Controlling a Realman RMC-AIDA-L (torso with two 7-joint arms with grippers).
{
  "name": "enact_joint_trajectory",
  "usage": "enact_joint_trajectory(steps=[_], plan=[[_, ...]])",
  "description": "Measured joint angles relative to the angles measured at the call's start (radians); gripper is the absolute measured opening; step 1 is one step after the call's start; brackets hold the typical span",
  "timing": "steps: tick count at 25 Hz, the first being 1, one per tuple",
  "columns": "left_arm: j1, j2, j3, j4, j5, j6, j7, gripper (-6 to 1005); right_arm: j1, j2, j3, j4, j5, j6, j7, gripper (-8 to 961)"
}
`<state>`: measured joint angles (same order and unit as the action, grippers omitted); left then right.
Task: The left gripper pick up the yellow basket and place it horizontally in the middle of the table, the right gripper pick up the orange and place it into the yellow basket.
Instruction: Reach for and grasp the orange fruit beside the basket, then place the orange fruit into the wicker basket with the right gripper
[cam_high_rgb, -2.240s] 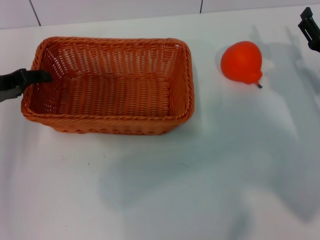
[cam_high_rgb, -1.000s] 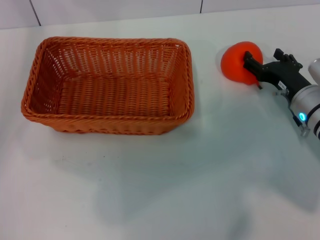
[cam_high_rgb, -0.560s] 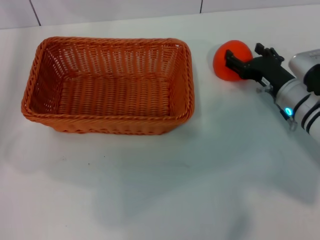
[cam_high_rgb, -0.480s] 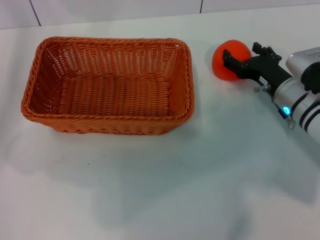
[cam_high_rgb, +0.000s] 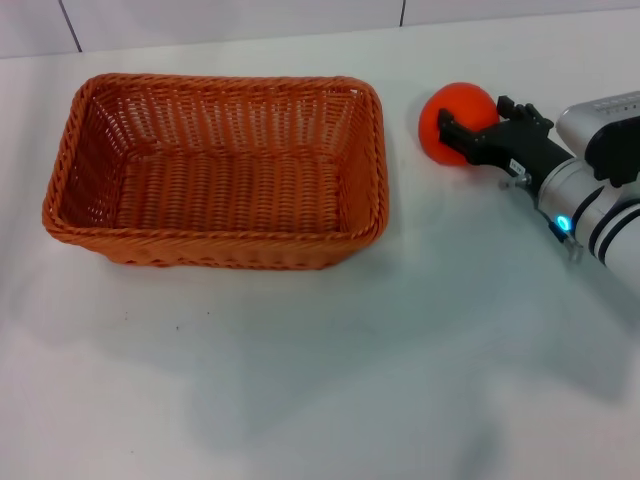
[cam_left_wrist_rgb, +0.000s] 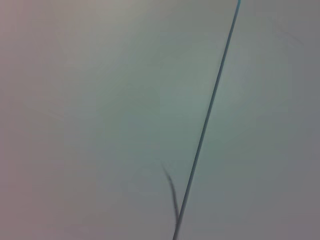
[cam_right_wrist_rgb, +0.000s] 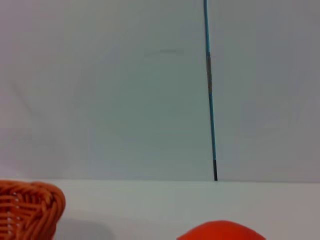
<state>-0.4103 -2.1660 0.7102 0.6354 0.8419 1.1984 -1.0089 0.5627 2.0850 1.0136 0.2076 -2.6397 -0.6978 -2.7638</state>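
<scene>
Right gripper (cam_high_rgb: 452, 137) jaws open at orange (cam_high_rgb: 453, 115) for carrying to basket (cam_high_rgb: 215, 172) mid-table (cam_high_rgb: 330, 370); left gripper unseen.

Orange-brown rectangular woven wicker-style basket (cam_high_rgb: 215, 170): rough open weave, braided rim, matt; corner of same weave visible in right wrist view (cam_right_wrist_rgb: 31, 207). Plain white desk (cam_high_rgb: 330, 370): smooth, faint sheen, soft shadows. Small bright orange-red round fruit (cam_high_rgb: 452, 115) near far right edge of desk: smooth skin, slight gloss. Black two-fingered right pincer (cam_high_rgb: 465, 135): matt, plastic-like. Arm behind it: silver-grey metal-look casing, satin, dark bands.
</scene>
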Motion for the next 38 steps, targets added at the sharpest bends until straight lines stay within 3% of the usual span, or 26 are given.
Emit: enact_joint_trajectory(steps=[11,17,30,38], plan=[[-0.005,0.0,0.001,-0.005,-0.001,-0.005,0.014,877,0.003,0.001,0.001,0.012,0.001,0.043,0.001,825],[-0.004,0.001,0.001,-0.009,-0.001,-0.008,0.014,877,0.0,0.001,0.0,0.015,0.001,0.035,0.001,610],[-0.006,0.002,-0.017,-0.02,-0.001,-0.034,0.016,878,-0.071,-0.005,0.026,0.074,0.007,-0.325,0.092,421],[-0.028,0.003,-0.018,-0.04,-0.001,-0.078,0.078,877,0.002,0.0,-0.026,0.147,-0.191,-0.335,0.144,388]])
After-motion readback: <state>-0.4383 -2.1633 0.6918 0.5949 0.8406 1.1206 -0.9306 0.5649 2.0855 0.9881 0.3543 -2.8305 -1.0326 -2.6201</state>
